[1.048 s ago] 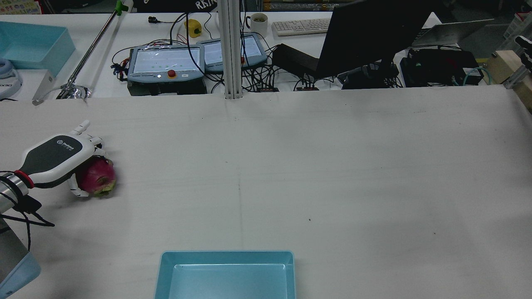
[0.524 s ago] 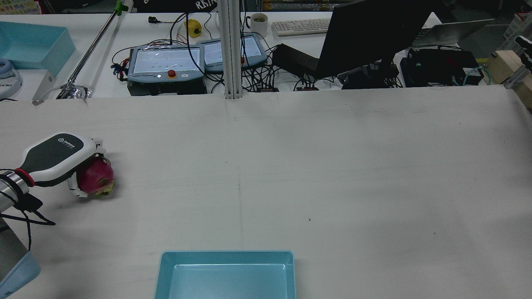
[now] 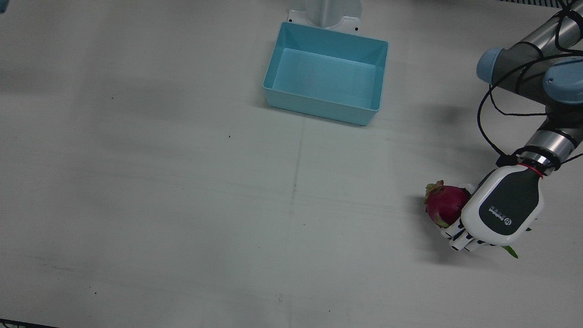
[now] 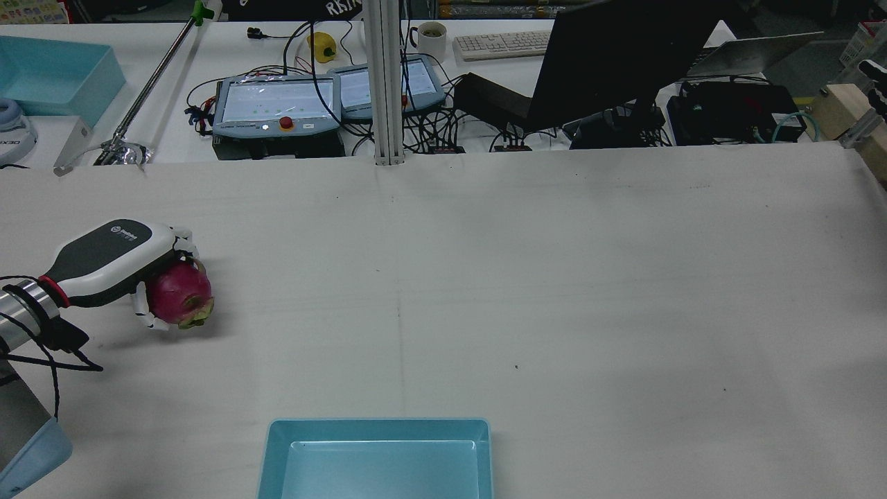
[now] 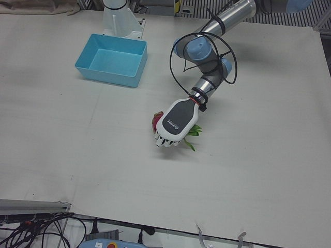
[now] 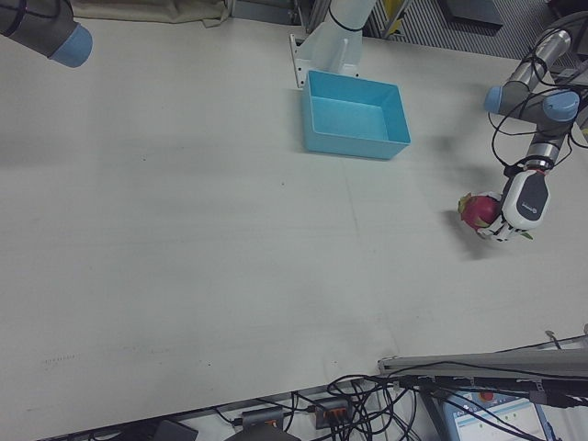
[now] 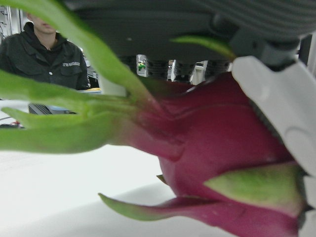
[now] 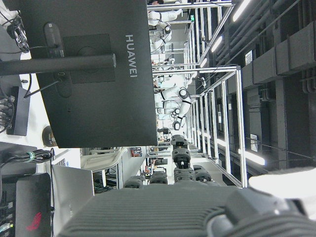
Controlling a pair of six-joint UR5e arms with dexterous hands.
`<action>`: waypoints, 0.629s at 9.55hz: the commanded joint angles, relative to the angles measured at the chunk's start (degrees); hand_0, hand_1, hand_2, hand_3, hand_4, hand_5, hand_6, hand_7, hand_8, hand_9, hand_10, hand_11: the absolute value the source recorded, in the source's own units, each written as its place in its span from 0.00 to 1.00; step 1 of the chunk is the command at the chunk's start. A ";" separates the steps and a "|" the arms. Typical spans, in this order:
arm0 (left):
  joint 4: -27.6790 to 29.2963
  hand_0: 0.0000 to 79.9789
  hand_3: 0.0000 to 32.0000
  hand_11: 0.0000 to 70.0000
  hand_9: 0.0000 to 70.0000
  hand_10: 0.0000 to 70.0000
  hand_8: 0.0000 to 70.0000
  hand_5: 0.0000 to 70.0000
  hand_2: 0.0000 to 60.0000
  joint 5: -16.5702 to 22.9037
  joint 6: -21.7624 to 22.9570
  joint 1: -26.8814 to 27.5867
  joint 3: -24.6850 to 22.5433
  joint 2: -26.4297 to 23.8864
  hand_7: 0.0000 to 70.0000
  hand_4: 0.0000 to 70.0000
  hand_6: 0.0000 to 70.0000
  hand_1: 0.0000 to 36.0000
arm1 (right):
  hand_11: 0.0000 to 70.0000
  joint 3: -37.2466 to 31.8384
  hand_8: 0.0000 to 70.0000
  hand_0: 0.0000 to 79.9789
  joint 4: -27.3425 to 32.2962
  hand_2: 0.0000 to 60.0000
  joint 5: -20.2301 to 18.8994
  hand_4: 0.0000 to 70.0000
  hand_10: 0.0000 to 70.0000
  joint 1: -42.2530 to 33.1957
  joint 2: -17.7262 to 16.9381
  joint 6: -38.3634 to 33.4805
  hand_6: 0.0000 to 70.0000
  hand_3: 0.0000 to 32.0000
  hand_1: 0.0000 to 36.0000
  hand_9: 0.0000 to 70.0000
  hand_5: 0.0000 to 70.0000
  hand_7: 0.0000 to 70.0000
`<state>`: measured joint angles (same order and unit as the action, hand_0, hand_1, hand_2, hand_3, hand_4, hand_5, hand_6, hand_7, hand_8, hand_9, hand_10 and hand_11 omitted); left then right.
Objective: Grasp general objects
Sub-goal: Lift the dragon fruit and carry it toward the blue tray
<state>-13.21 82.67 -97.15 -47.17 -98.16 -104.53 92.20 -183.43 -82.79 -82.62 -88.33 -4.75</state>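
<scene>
The left hand (image 4: 114,260) is curled over a dragon fruit (image 4: 180,300) at the left edge of the worktop (image 4: 485,277), its fingers (image 3: 460,237) wrapped around the fruit from above. In the left hand view the fruit seems just clear of the surface, with a shadow under it, though I can't be sure it is off.

I think the hold is the weak spot: the skin is smooth and round, and only part of the fruit sits under the palm, so it could roll out sideways if the arm swings fast. The green leaves (image 5: 192,135) poking out behind the hand could snag.

The tray (image 4: 378,457) is well apart, near the middle.

Readable writing: "HUAWEI" on the monitor back (image 8: 94,74) in the right hand view. The logo on the hand's shell is too small to read. The right hand's fingers aren't shown clearly; I can't tell their state.
</scene>
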 commanded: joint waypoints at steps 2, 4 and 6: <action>1.68 0.55 0.00 1.00 1.00 1.00 1.00 1.00 0.90 11.44 14.13 -0.20 -0.10 -2.87 1.00 1.00 1.00 0.00 | 0.00 0.00 0.00 0.00 0.00 0.00 0.00 0.00 0.00 0.00 0.00 0.00 0.00 0.00 0.00 0.00 0.00 0.00; 5.46 0.53 0.00 1.00 1.00 1.00 1.00 1.00 1.00 17.94 23.19 -0.38 -0.10 -2.87 1.00 1.00 1.00 0.00 | 0.00 0.00 0.00 0.00 0.00 0.00 0.00 0.00 0.00 0.00 0.00 0.00 0.00 0.00 0.00 0.00 0.00 0.00; 6.09 0.54 0.00 1.00 1.00 1.00 1.00 1.00 1.00 23.64 28.39 -0.47 -1.76 -2.79 1.00 1.00 1.00 0.09 | 0.00 0.00 0.00 0.00 0.00 0.00 0.00 0.00 0.00 0.00 0.09 0.00 0.00 0.00 0.00 0.00 0.00 0.00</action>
<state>-8.65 99.27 -76.08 -47.49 -98.46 -107.34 92.20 -183.45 -82.79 -82.62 -88.32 -4.75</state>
